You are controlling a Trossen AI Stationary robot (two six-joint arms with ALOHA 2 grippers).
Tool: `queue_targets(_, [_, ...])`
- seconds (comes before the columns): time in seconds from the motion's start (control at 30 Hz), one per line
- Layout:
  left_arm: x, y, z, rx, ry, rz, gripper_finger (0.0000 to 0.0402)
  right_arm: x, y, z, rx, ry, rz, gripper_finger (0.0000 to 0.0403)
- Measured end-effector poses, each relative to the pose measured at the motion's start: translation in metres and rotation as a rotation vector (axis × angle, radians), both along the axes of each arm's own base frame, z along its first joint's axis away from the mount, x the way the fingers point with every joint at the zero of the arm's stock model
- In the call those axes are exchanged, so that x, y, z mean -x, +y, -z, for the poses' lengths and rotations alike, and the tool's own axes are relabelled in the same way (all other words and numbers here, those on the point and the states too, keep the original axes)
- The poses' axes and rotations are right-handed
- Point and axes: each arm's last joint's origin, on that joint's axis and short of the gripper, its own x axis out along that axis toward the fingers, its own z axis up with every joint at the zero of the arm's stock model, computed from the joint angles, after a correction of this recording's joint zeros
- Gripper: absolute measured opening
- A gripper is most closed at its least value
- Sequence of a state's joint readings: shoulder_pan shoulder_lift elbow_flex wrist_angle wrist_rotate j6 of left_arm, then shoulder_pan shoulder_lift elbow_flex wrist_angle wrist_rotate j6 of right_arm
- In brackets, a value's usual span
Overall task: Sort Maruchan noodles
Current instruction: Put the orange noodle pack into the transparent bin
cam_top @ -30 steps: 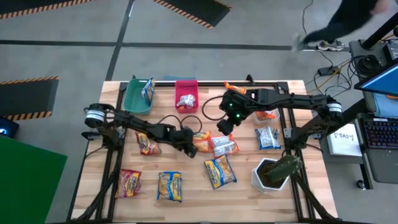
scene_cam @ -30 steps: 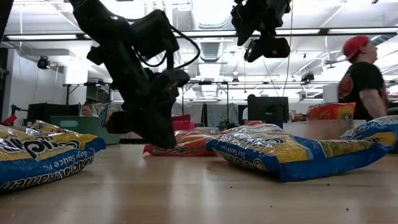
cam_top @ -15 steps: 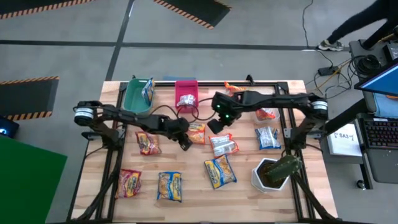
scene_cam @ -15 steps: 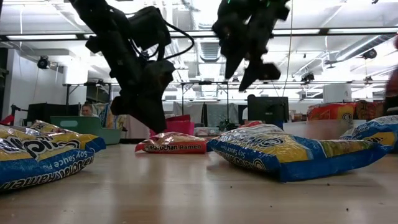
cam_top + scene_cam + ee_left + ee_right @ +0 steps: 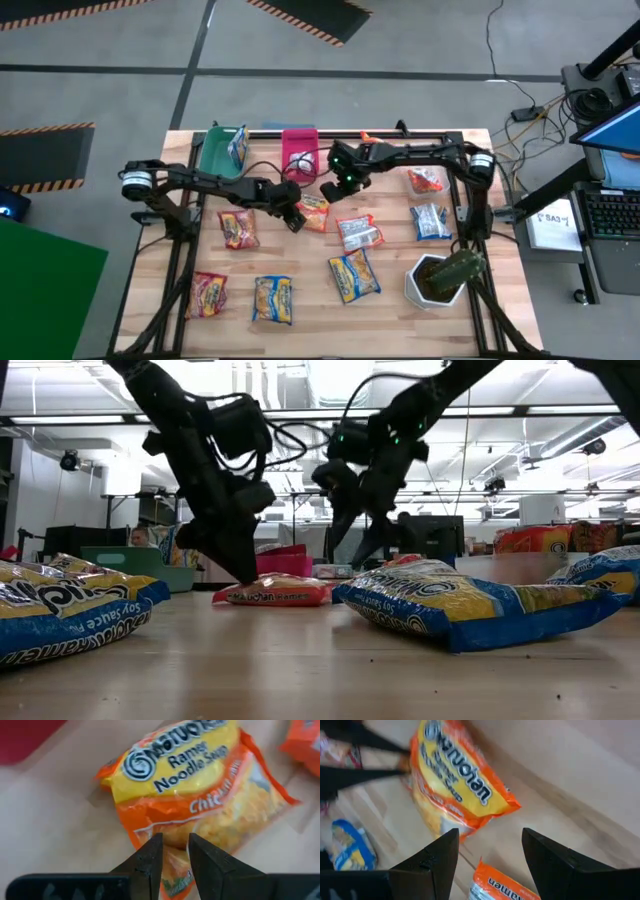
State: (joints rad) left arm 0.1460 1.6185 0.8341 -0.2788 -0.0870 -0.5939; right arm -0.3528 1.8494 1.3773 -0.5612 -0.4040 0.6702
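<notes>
An orange Maruchan packet (image 5: 316, 210) lies flat mid-table, also seen in the left wrist view (image 5: 195, 785), the right wrist view (image 5: 455, 780) and the low view (image 5: 275, 593). My left gripper (image 5: 294, 217) (image 5: 175, 862) is shut on its left end. My right gripper (image 5: 340, 186) (image 5: 487, 857) hangs open just above and to the far right of that packet, touching nothing. Several more packets lie flat: red (image 5: 238, 229), red (image 5: 208, 294), yellow (image 5: 272, 299), yellow-and-blue (image 5: 353, 275), silver-and-orange (image 5: 360, 232) and silver-and-blue (image 5: 430, 220). My left gripper pinches the orange packet's end seam (image 5: 176, 870) between its two fingers, on the end toward the table's left. The fingers (image 5: 238, 565) come down at a slant from the left. The packet lies on the table beyond them.
A teal bin (image 5: 214, 160) and a pink bin (image 5: 298, 140) stand at the far edge, each holding a packet. Orange-red packets (image 5: 425, 180) (image 5: 375, 140) lie far right. A white pot with a plant (image 5: 440, 278) stands near right. Bare wood shows along the near edge.
My left gripper drew back toward the far left, sliding the orange packet along the table with it. My right gripper swung left and came down toward that packet, staying open. A person beyond the far right corner left the view.
</notes>
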Motion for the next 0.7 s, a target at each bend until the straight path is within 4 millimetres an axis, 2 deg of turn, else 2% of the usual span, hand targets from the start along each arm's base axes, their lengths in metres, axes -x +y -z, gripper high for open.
queue_targets(0.23, [-0.003,0.002,0.010,0.007,0.021,0.003,0.0077,-0.012,-0.003,0.030,-0.033,-0.011,-0.047,0.0206])
queue_targets(0.33, [-0.005,0.002,0.013,0.025,0.014,-0.006,0.0077,-0.017,-0.004,0.036,-0.060,-0.058,-0.065,0.0206])
queue_targets(0.53, [-0.006,0.002,0.013,0.036,-0.005,-0.020,0.0077,-0.029,-0.005,0.042,-0.082,-0.178,-0.115,0.0206])
queue_targets(0.7, [-0.006,0.002,0.013,0.044,-0.010,-0.033,0.0077,-0.039,-0.005,0.036,-0.125,-0.313,-0.158,0.0206])
